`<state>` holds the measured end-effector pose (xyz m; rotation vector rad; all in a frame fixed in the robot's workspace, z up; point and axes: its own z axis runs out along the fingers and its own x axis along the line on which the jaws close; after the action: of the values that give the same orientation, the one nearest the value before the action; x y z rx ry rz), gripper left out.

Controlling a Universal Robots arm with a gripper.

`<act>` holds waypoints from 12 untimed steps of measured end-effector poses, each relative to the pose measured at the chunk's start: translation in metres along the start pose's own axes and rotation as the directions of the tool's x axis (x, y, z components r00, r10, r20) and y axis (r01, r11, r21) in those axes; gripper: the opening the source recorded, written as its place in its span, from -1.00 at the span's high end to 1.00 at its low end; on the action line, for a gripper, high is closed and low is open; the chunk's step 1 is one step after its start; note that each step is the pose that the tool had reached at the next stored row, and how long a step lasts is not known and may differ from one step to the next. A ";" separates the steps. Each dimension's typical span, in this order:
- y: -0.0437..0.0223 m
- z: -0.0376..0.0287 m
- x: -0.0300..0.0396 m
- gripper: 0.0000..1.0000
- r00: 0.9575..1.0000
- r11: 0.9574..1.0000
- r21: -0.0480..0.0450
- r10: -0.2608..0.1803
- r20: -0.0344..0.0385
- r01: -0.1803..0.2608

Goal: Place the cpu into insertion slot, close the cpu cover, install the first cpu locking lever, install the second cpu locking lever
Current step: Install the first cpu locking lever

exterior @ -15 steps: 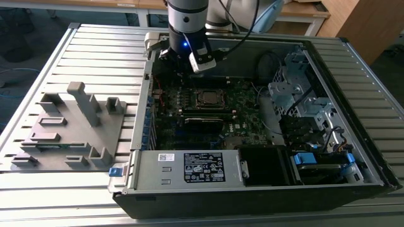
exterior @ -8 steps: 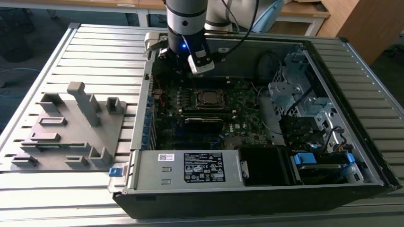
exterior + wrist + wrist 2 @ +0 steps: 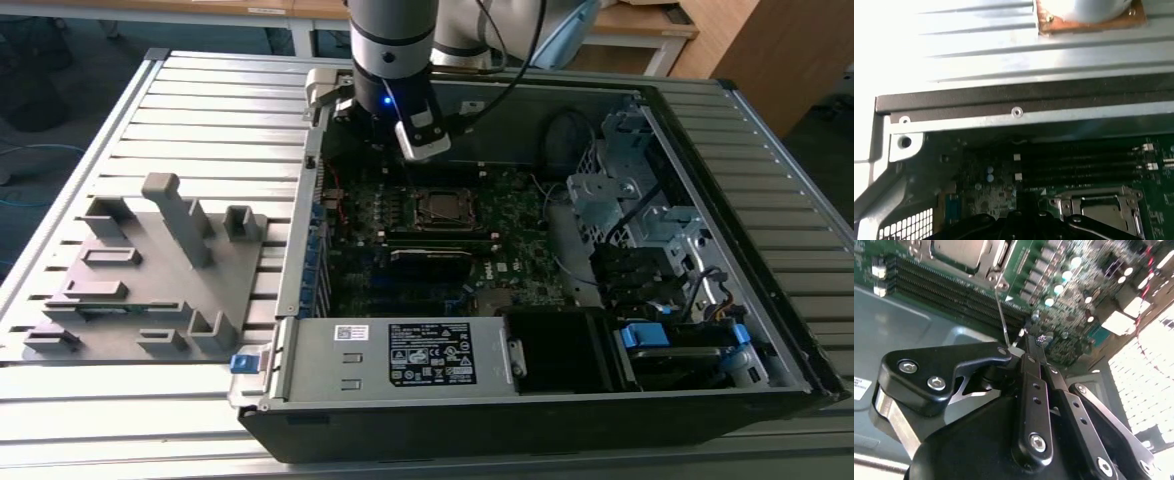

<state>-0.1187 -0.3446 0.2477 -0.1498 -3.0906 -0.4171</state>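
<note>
The black 2-fingered gripper (image 3: 1026, 342) hangs over the dark green motherboard (image 3: 514, 225) in an open black computer case (image 3: 534, 425), fingers (image 3: 1030, 390) drawn together, pinching the end of a thin steel locking lever (image 3: 1000, 310). The flat silver-grey cpu (image 3: 961, 251) sits in the square insertion slot (image 3: 441, 207) under the closed metal-frame cpu cover (image 3: 1089, 199). A white printed label (image 3: 434, 353), too small to read, marks the grey power supply (image 3: 334, 365).
</note>
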 end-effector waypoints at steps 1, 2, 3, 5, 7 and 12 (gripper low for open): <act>-0.0002 0.0001 0.0000 0.80 1.000 1.000 -0.009 0.000 -0.001 0.000; -0.0004 0.0001 0.0000 0.80 1.000 1.000 -0.017 0.000 -0.002 0.000; -0.0005 0.0002 0.0000 0.80 1.000 1.000 -0.024 0.000 -0.002 0.000; -0.0005 0.0004 0.0000 0.80 1.000 1.000 -0.026 0.000 -0.002 0.000; -0.0004 0.0006 -0.0017 0.80 1.000 1.000 -0.026 0.000 -0.003 0.000; 0.0003 0.0009 -0.0109 0.80 1.000 1.000 -0.026 0.000 -0.003 0.000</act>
<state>-0.1079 -0.3450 0.2465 -0.1494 -3.0836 -0.4576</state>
